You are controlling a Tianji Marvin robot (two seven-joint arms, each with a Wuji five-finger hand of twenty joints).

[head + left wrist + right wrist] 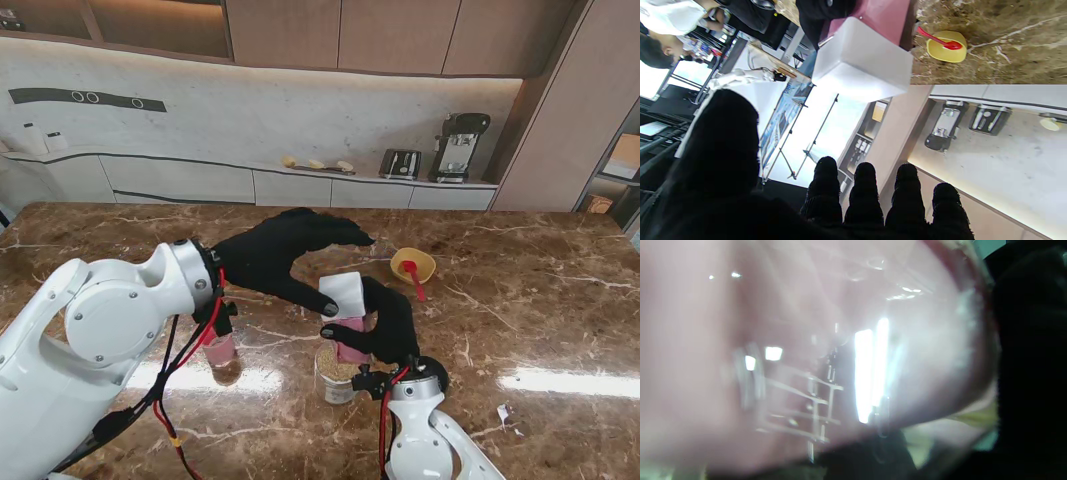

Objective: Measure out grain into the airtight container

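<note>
The right hand (pixel 385 322), gloved in black, is wrapped around a pink translucent box with a white square lid (pixel 344 315), holding it up off the brown marble counter (pixel 520 320) and tilted, its lid end pointing away from the robot. Directly under that pink box, on the side nearest the robot, stands a small round clear cup filled with pale grain (pixel 335 372). In the right wrist view the pink plastic wall (pixel 806 350) fills almost everything and is blurred. The left hand (pixel 285 252), also black-gloved, hangs just to the left of the pink box with its fingers spread and holding nothing; its thumb tip lies close by the white lid, though I cannot tell whether it touches. To the right of the pink box, a little farther back, sits a yellow bowl (pixel 413 264) with a red spoon (pixel 413 278) resting in it. Left of the grain cup, partly behind the white arm, stands a pink translucent cup.
</note>
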